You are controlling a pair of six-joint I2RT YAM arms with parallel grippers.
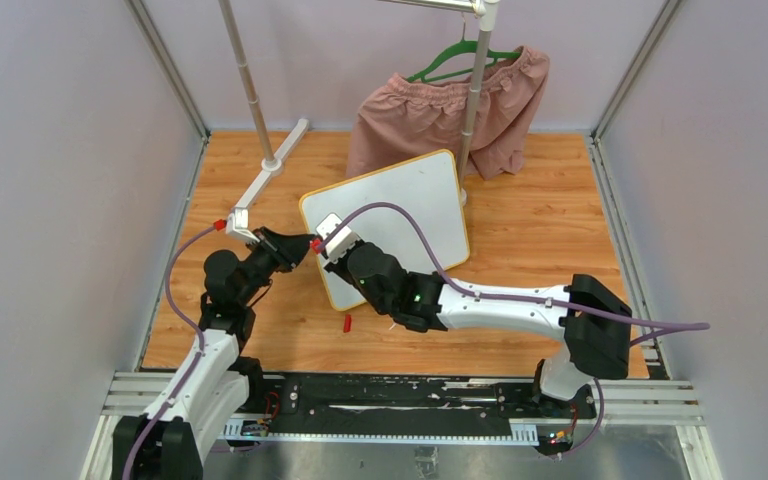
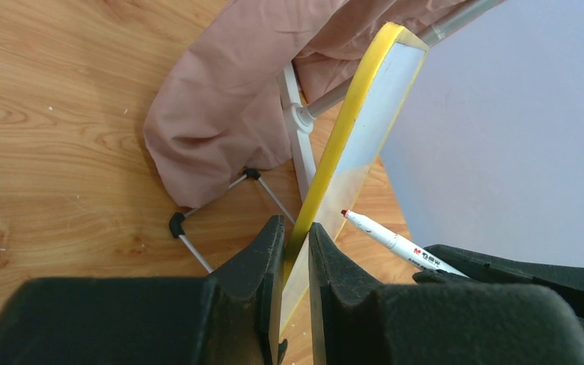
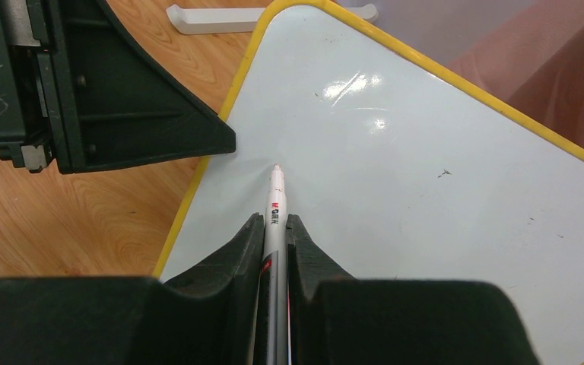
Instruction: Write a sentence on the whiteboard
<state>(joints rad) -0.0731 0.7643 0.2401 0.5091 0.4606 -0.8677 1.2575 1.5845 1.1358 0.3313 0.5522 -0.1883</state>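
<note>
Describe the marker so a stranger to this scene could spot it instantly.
On the wooden table stands a tilted white rectangular whiteboard with a yellow rim, its edge clamped by the left gripper. At that edge, the right gripper pinches a slim white-barrelled marker with a red tip, the only pen there, aimed at the board.

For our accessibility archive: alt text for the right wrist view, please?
Black right gripper holds a white marker pen, tip at a blank yellow-rimmed white whiteboard. Black left gripper pinches the board's left edge, wooden table below.
</note>
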